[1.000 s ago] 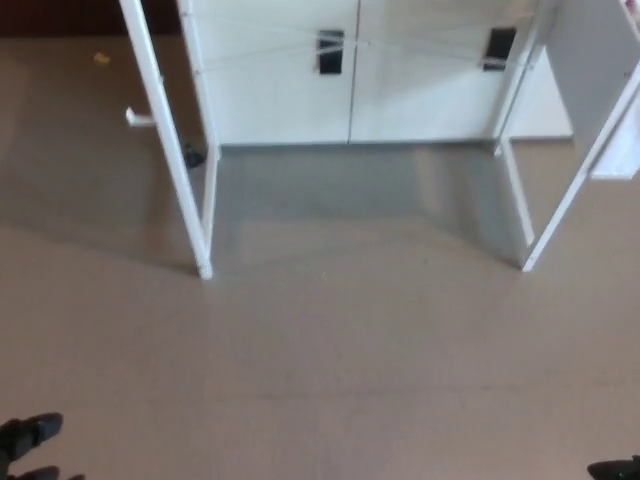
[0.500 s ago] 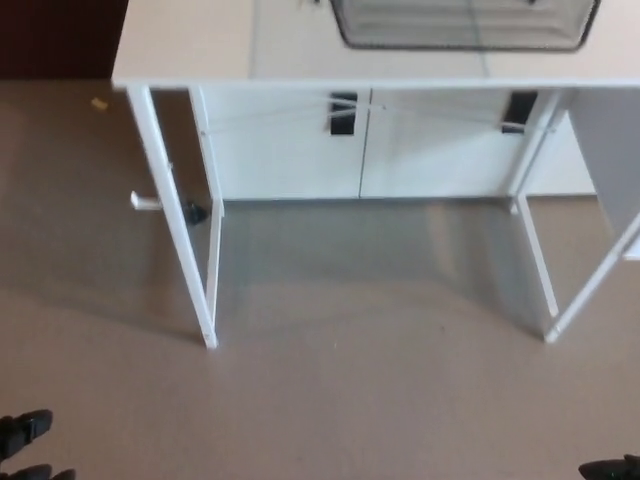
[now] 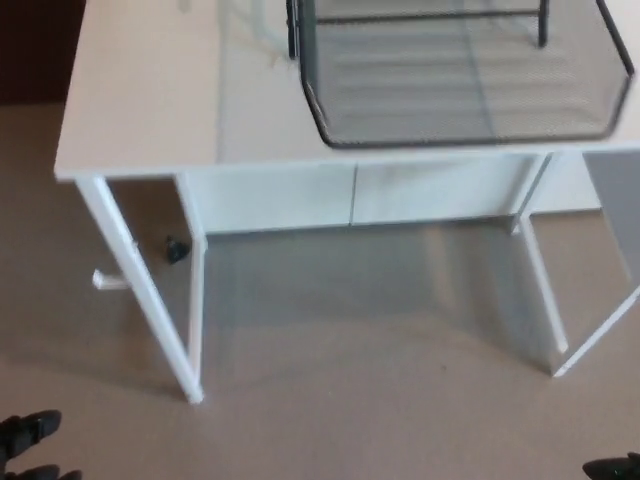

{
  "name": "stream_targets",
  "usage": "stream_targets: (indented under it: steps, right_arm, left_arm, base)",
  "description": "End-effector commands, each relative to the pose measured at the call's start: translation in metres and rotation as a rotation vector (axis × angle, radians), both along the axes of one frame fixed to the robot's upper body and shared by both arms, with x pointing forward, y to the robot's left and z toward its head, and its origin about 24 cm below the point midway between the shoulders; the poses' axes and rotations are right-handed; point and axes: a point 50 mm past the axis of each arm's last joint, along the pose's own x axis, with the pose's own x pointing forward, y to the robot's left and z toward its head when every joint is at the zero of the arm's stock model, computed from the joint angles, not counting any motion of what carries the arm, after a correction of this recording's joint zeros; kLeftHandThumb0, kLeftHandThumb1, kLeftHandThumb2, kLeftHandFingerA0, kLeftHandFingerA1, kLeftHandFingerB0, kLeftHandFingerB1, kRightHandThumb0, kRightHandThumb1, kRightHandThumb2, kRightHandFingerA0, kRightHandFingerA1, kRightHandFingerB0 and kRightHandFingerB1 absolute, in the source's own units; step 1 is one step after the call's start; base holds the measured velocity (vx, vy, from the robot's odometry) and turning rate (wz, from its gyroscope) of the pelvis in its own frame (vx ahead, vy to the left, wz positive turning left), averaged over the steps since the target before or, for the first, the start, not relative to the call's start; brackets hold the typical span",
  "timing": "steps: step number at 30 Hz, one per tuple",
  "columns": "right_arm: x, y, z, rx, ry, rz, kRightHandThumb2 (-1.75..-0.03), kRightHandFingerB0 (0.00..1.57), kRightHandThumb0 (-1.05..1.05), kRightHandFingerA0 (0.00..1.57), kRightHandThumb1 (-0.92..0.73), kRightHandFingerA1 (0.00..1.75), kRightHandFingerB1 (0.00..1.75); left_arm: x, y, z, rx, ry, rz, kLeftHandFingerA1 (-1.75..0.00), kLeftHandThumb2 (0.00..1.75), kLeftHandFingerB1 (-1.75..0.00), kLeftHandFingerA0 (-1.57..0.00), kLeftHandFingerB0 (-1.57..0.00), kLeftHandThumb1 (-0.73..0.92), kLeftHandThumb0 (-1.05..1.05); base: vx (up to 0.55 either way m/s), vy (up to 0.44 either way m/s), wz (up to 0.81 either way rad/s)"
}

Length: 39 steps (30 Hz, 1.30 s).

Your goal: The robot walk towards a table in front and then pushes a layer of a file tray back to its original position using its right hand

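A beige floor (image 3: 350, 400) fills the lower frame. A white table (image 3: 140, 90) spans the top, its legs reaching down at left and right. On it, upper right, sits the dark mesh file tray (image 3: 470, 100), one layer jutting over the table's near edge. No writing is legible. A small dark object (image 3: 176, 249) lies under the table at left. The left hand (image 3: 28, 445) shows at the bottom left corner, the right hand (image 3: 615, 468) at the bottom right; I cannot tell either's grip.

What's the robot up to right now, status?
Left hand and right hand low at frame corners. File tray layer overhangs table edge. Path clear.
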Motion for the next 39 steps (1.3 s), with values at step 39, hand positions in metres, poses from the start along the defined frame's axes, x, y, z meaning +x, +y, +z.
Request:
stream_targets:
  steps: [39]
  right_arm:
    - [-0.0028, -0.0027, -0.0014, -0.017, 0.036, 0.032, -0.56, 0.48, -0.35, 0.6, -0.57, 0.46, 0.41]
  left_arm:
    - [-0.0015, 0.0059, 0.0012, 0.014, 0.011, 0.007, -0.53, 0.89, -0.48, -0.25, -0.16, 0.48, -0.08]
  base:
    - [0.08, 0.004, 0.0]
